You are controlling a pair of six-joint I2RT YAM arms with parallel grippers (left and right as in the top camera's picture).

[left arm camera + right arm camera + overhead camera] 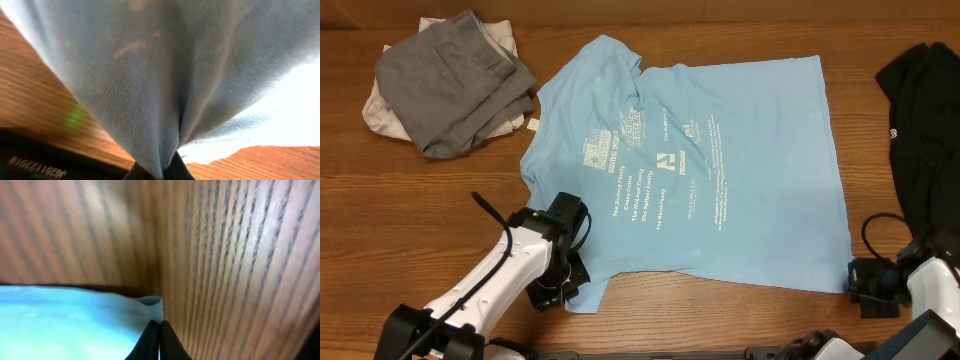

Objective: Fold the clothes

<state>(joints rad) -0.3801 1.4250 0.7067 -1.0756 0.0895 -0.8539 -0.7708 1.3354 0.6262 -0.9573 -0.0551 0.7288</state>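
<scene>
Pinch set on the near edge, first fold not yet begun.
Left end effector (167, 169) and right end effector (159, 334) each clamp the light blue T-shirt (720, 160), which lies spread flat on the worktop (420, 230). The next move likely calls for letting go of both ends.

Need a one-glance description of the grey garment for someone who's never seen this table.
On the wooden table, look to the far left corner, left of the light blue T-shirt. The grey garment is the top of the small crumpled pile there. It is mid-grey with stitched seams, lying over an off-white garment that peeks out beneath it.
</scene>
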